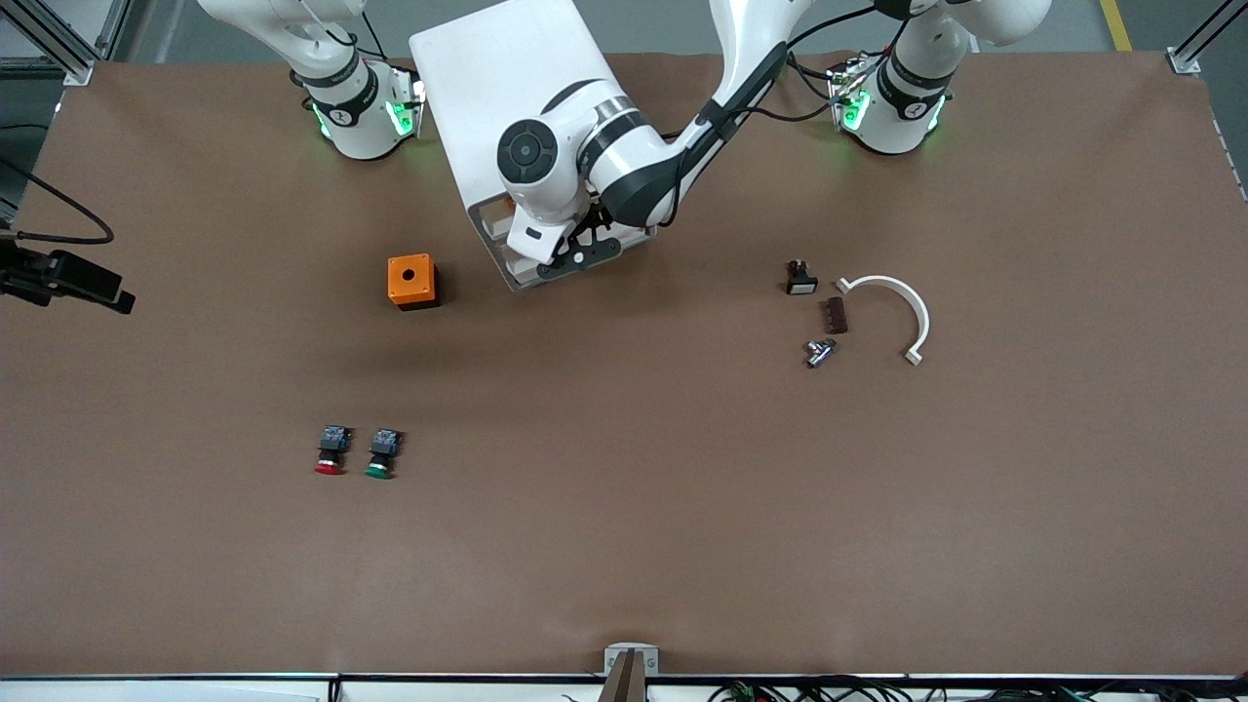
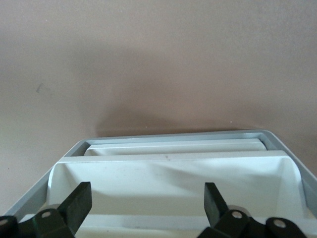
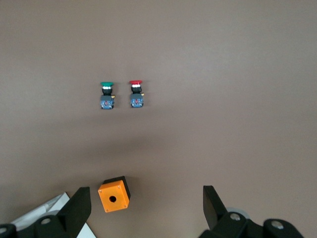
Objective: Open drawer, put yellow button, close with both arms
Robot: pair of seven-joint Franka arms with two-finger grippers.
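Note:
The white cabinet (image 1: 507, 88) stands between the arms' bases. Its top drawer (image 1: 522, 276) is pulled out; the left wrist view shows the drawer's white inside wall (image 2: 168, 173) with nothing on the part in view. My left gripper (image 1: 575, 255) is open just over the drawer, its fingers apart and empty (image 2: 147, 206). A small yellow-orange patch (image 1: 506, 204) shows in the drawer beside the left wrist; it is mostly hidden, and I cannot tell if it is the yellow button. My right gripper (image 3: 147, 208) is open and empty, high over the table, at the left edge of the front view.
An orange box with a hole (image 1: 412, 281) sits beside the cabinet toward the right arm's end. A red-capped button (image 1: 331, 450) and a green-capped button (image 1: 382, 453) lie nearer the front camera. A white curved piece (image 1: 910, 294) and small parts (image 1: 820, 352) lie toward the left arm's end.

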